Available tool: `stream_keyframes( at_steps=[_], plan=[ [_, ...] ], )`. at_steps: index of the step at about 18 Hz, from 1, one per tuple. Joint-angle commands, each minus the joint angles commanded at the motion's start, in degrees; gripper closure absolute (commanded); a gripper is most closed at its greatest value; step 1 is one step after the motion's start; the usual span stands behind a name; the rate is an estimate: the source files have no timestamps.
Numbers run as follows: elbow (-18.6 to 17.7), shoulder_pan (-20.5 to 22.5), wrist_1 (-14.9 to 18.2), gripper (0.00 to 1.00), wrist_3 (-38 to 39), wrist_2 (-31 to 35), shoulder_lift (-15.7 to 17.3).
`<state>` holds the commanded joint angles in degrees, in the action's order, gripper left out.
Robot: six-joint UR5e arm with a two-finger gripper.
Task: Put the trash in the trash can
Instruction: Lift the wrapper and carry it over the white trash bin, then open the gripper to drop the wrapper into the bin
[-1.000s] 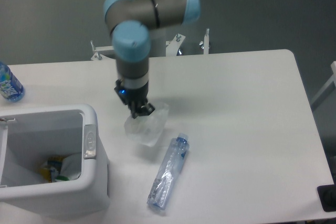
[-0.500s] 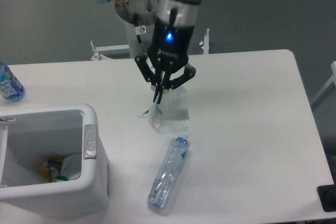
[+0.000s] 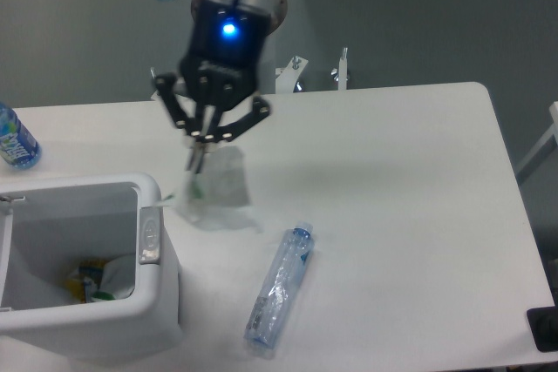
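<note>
My gripper is shut on the crumpled white sheet of trash, which hangs from the fingertips above the table, just right of the trash can's right rim. The white trash can stands at the front left with a grey oval latch on its right side and some colourful waste inside. The crushed clear bottle with a bluish cap lies on the table at the front middle, right of the can and below the gripper.
An uncrushed blue-labelled water bottle stands at the table's left edge. The table's right edge runs down the right side. A dark object sits at the bottom right corner.
The gripper has lifted the crumpled sheet off the table and carried it left, from near the middle toward the trash can's right rim. The crushed bottle has not moved.
</note>
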<state>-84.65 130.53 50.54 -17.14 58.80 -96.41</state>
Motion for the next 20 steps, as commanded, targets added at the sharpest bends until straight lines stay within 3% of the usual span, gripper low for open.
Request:
stream_keyframes(
  at_steps=[2,3,6,7,14,16,20],
  plan=[
    [0.36,-1.67,0.0,1.0,-0.09,0.18,-1.15],
    [0.1,-2.2,0.0,0.89,-0.26,0.09,-1.33],
    [-0.34,-3.35,0.09,0.09,-0.53,0.09,-1.5],
    [-0.34,-3.35,0.09,0.0,0.08,0.09,-1.42],
    [0.1,-3.26,0.09,0.0,-0.61,1.4,-1.24],
    [0.01,-2.3,0.09,0.0,-0.79,5.43,-1.5],
    [-0.43,3.76,0.18,0.0,-4.38,19.13,-3.34]
  ],
)
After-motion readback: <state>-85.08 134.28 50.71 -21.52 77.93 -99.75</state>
